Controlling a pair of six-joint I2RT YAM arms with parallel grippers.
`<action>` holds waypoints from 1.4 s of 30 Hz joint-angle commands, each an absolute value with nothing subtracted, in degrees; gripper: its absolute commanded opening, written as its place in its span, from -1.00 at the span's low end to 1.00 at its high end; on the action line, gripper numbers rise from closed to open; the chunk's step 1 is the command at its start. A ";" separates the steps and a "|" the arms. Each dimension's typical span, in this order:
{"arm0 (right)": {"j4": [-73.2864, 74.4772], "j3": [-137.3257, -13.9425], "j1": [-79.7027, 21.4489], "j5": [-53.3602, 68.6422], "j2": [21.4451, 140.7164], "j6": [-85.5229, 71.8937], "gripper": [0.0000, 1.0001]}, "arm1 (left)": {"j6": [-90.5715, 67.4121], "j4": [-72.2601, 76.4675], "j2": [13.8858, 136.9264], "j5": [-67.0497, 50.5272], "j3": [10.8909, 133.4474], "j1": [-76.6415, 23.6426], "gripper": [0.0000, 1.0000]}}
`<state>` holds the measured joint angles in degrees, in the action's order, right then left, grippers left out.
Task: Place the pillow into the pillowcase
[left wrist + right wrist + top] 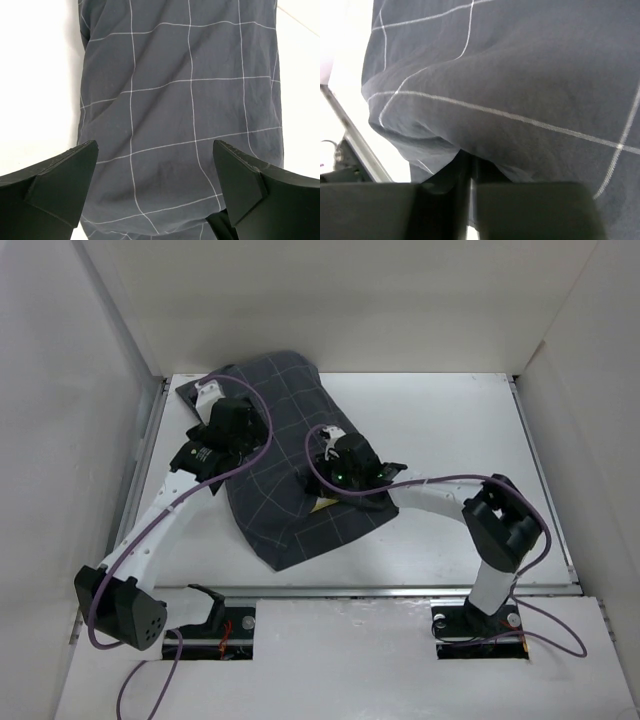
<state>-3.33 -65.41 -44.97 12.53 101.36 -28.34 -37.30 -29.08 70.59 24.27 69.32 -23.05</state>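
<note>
White walls (350, 300) box in a white worktop (450, 440), and the pillowcase (290, 440) lies on its left-centre part as a rumpled, bulging mound of charcoal check. The pillow (323, 506) is almost wholly hidden; only a sliver of yellow peeps out at the case's near edge, just beside the right arm, so the filling appears to be largely inside already. The left hand (155, 145) hovers over the far end of the case with its fingers (65, 185) spread wide, holding nothing. The right hand (470, 190) is pressed together on a fold of the fabric near the near-right edge – the cloth runs straight into the seam between its fingers. Both pieces look soft and light: the case thin, limp and a little slick, sure to slide and bunch rather than hold a shape, the pillow springy and inclined to push back out. A hold on the hem at the open end, a single layer and not cloth plus filling, would likely serve best. Purple cables (290, 410) loop low over the fabric, and the left wall stands close – both could hamper a long pull.
</note>
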 commanded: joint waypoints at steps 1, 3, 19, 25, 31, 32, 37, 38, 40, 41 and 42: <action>-8.79 -66.98 -45.18 17.92 100.64 -29.44 -1.00 | -38.06 -27.77 69.17 24.43 68.82 -22.24 1.00; -8.79 -64.70 -45.18 17.23 97.67 -29.44 -1.00 | -38.06 -27.25 69.17 23.91 68.82 -21.53 1.00; 47.72 -48.69 -34.12 -18.81 66.71 -37.35 -0.63 | -32.53 -23.91 82.43 20.30 84.63 -13.45 1.00; 61.52 -58.43 -21.99 -36.82 67.76 -45.43 -0.35 | -29.19 -23.91 91.47 18.63 92.35 -11.08 1.00; 48.89 -61.79 -13.98 -24.98 70.30 -35.43 0.24 | -21.72 -24.17 103.16 11.72 100.27 -8.70 1.00; 46.69 -61.79 -13.97 -22.52 71.10 -32.90 0.24 | -20.75 -24.17 106.75 10.12 101.33 -7.92 1.00; 25.89 -58.47 -13.97 9.94 75.66 -24.62 0.41 | -17.67 -23.55 114.69 1.42 102.93 -7.29 1.00; 23.67 -57.75 -13.97 12.72 77.85 -24.09 0.41 | -17.67 -23.55 115.65 0.62 102.92 -6.77 1.00; 21.54 -57.74 -15.98 13.71 80.84 -23.56 0.41 | -19.15 -23.55 116.98 0.62 99.34 -6.07 1.00; 19.79 -59.22 -16.00 12.32 82.51 -23.03 0.41 | -20.03 -22.86 116.98 0.62 97.66 -6.06 1.00; 19.17 -60.37 -16.00 11.35 86.44 -23.03 0.41 | -21.00 -22.33 116.11 -0.34 95.73 -6.06 1.00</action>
